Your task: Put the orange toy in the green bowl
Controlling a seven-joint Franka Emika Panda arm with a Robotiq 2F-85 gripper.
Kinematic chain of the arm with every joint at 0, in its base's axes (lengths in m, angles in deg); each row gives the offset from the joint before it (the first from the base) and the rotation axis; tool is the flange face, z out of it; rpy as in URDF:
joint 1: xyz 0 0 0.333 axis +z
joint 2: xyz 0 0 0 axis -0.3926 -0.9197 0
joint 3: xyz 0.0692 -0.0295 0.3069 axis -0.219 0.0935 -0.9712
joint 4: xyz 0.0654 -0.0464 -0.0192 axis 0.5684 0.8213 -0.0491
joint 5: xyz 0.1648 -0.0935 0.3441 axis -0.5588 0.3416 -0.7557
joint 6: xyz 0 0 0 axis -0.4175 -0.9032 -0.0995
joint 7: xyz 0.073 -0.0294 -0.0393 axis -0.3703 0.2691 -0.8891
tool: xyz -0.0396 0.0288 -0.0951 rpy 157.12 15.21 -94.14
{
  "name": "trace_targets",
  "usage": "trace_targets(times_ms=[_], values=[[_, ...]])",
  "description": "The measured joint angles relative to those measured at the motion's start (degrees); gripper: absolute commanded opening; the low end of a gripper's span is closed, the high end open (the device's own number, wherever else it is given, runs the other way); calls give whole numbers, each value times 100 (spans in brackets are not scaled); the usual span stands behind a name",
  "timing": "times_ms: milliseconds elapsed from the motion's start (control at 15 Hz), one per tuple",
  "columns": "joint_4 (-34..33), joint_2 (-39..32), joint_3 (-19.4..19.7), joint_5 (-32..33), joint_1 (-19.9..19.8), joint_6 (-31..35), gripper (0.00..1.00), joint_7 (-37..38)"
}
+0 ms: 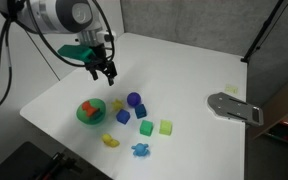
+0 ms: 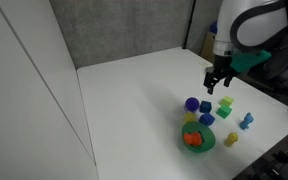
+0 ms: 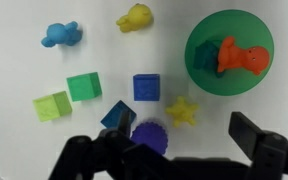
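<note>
Lying inside the green bowl (image 3: 197, 42), the orange toy (image 3: 239, 58) runs its long axis from 9 to 3 o'clock in the wrist view. The claw (image 1: 104, 72) hangs spread wide, holding nothing, above the white tabletop (image 1: 184, 70). A yellow star (image 3: 181, 110), a blue cube (image 3: 147, 87) and a purple round toy (image 3: 149, 135) cluster at the bowl's 7 o'clock.

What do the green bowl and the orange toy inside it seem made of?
Green bowl: likely moulded plastic, uniform saturated colour, smooth thin rim. Orange toy: probably plastic too, solid colour, rounded chunky shape; gloss is too blurred to judge.
</note>
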Motion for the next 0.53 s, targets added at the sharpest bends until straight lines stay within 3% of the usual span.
trace_targets(times_ms=[333, 533], values=[[-503, 328, 85, 114, -278, -1160, 100, 44], [-549, 686, 88, 69, -488, -1351, 100, -350]])
